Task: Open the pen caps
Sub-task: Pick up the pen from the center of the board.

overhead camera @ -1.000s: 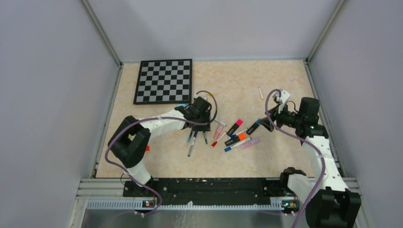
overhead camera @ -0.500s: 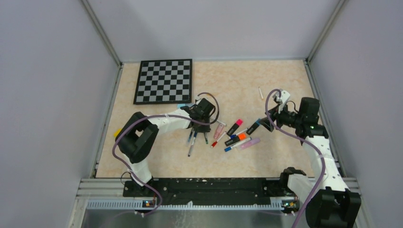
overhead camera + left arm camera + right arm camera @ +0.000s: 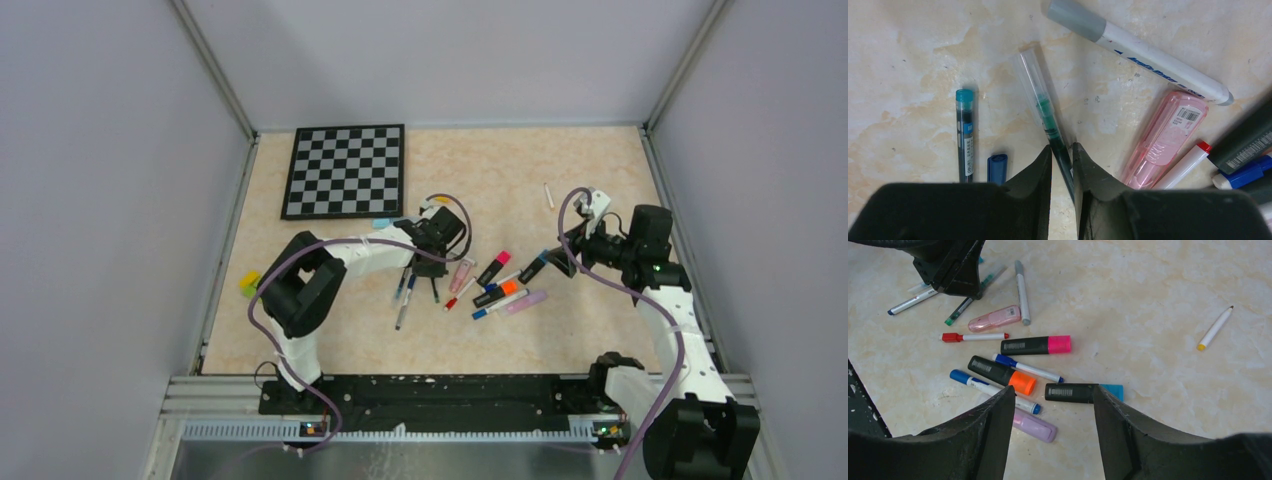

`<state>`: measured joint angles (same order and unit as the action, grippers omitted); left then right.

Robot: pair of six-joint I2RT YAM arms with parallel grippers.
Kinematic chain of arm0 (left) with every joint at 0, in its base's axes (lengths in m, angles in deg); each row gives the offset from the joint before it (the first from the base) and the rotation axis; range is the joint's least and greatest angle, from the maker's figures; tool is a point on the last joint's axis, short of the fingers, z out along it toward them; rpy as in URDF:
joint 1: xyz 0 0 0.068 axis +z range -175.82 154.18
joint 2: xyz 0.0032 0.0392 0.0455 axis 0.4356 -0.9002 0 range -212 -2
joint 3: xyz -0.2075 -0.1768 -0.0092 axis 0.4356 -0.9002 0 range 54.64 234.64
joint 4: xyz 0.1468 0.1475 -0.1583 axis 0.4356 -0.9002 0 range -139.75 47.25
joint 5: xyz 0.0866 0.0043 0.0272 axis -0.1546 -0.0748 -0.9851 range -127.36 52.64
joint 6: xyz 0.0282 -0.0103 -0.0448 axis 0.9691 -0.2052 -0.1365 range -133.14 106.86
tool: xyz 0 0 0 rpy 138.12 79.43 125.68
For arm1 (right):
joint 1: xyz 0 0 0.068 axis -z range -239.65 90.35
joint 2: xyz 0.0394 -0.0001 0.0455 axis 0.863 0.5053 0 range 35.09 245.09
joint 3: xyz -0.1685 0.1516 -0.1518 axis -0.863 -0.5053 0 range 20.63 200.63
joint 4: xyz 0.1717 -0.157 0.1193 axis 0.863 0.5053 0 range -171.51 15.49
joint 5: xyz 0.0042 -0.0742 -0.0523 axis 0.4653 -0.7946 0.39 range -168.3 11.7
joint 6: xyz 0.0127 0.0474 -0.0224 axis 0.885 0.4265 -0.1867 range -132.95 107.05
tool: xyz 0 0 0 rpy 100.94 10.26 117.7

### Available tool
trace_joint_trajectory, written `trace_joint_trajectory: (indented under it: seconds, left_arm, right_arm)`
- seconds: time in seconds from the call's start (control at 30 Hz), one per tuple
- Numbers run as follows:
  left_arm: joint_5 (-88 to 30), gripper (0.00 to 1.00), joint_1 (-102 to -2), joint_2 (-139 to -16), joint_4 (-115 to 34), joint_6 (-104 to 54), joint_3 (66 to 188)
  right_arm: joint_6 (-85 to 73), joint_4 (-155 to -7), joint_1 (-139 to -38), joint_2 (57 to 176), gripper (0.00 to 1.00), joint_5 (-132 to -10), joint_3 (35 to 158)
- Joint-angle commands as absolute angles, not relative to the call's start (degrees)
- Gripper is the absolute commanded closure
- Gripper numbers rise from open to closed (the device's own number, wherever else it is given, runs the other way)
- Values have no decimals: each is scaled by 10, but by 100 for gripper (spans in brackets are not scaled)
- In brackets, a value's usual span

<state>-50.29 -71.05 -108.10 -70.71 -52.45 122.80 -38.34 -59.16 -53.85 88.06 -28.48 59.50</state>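
1. The tabletop is pale beige with a marbled stone look, boxed in by plain grey walls. A chessboard lies flat at its far left.
2. The pens and markers lie in a scatter in the middle of the tabletop, between the two arms. A pink cap, an orange cap and a light-blue cap are each on a thick black marker, with thin pens among them.
3. The left hand is down at the tabletop, its fingers pinching the barrel of a green pen. The pen's clear cap is on and points away from the hand.
4. The right hand is spread wide and hovers over the light-blue-capped marker, touching nothing.
5. Compared with a second ago, the left elbow has swung to the right and the left hand has edged farther over. This has uncovered a yellow-green block at the left edge. The right arm and the markers near it lie as they did.
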Motion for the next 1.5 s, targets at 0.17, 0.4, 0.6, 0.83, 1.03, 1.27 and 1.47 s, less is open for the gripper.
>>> trace_joint_trajectory:
  seconds: [0.17,0.4,0.6,0.83,1.03,1.27,1.47]
  left_arm:
    - [-534,77,-720,-1128,-749,-504,1251]
    - [-553,94,-722,-1121,-751,-501,1258]
    - [-566,100,-722,-1079,-744,-496,1263]
    - [-535,100,-722,-973,-670,-485,1208]
    - [-432,100,-722,-872,-513,-460,1121]
    - [-292,100,-722,-850,-260,-492,1073]
    - [-288,100,-734,-890,-172,-529,1097]
  right_arm:
    - [-389,-602,-533,879,42,-271,597]
    - [-392,-598,-533,879,42,-264,597]
    - [-400,-587,-533,880,42,-240,599]
    - [-405,-571,-533,889,42,-170,599]
    - [-348,-619,-535,905,43,-69,579]
    - [-125,-832,-589,941,44,-29,526]
    - [7,-946,-643,957,44,-59,504]
